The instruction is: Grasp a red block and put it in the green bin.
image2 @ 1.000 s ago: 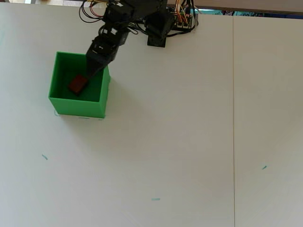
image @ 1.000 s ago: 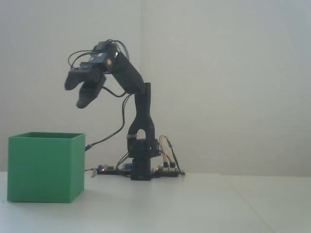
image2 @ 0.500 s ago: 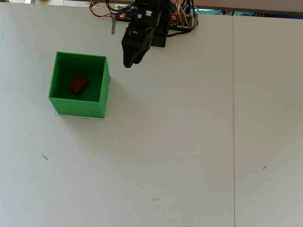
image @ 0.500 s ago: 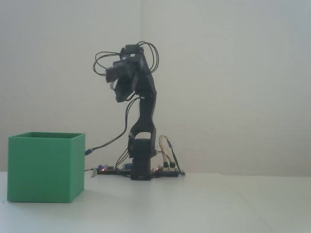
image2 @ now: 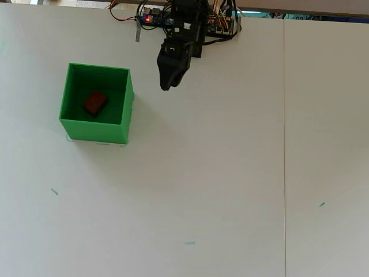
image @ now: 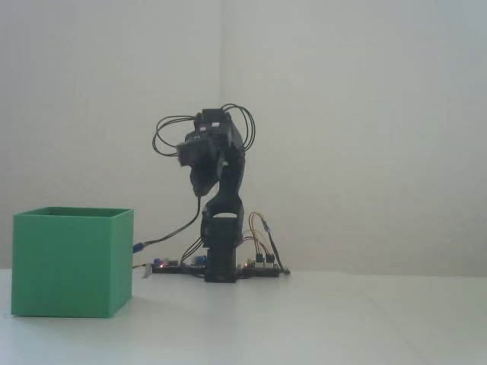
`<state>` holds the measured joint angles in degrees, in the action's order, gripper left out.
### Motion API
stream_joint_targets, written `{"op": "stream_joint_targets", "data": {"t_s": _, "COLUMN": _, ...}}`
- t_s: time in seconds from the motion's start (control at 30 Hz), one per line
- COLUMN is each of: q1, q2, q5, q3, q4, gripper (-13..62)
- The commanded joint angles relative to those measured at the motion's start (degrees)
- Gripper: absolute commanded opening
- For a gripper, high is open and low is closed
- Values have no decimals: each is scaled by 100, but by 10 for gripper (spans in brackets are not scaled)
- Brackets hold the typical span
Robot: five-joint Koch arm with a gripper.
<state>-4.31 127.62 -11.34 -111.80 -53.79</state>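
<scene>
Overhead view: the red block [image2: 95,102] lay on the floor of the green bin [image2: 124,107], roughly central, its long axis running diagonally toward the bin's far right corner. It was clear of all four walls. The bin stood on the desk [image2: 230,173] toward the far left corner, set in from both edges.

The gripper [image2: 167,83] hung above bare desk just right of the bin, outside its rim, pointing toward the near edge. It carried nothing. Its jaws lay one over the other from above, and the fixed view showed only a dark mass at the gripper [image: 199,182], so I could not tell whether they stood apart or closed.

In the fixed view the arm was folded high over its base [image: 221,266] at the far edge, the gripper well above the level of the bin's rim [image: 72,214]. The block was hidden behind the bin wall in this view.

Judgement: placement looked done; what remained was parking the arm. From the gripper the block lay to the left in the overhead view, and lower, behind the bin wall.

Room: the desk right of the bin and toward the near edge was open, bearing only a seam line [image2: 284,144] and a few small marks. The nearest obstacle was the bin's right wall; the wiring [image2: 222,20] sat behind the base.
</scene>
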Motion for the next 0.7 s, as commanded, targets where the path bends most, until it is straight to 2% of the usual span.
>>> {"op": "stream_joint_targets", "data": {"t_s": 0.0, "q1": 105, "q2": 220, "q5": -79, "q3": -70, "q4": 686, "gripper": 327}}
{"op": "stream_joint_targets", "data": {"t_s": 0.3, "q1": 571, "q2": 562, "q5": -299, "q3": -2092, "q4": 1916, "gripper": 336}}
{"op": "stream_joint_targets", "data": {"t_s": 0.67, "q1": 580, "q2": 580, "q5": -246, "q3": -5027, "q4": 5177, "gripper": 344}}
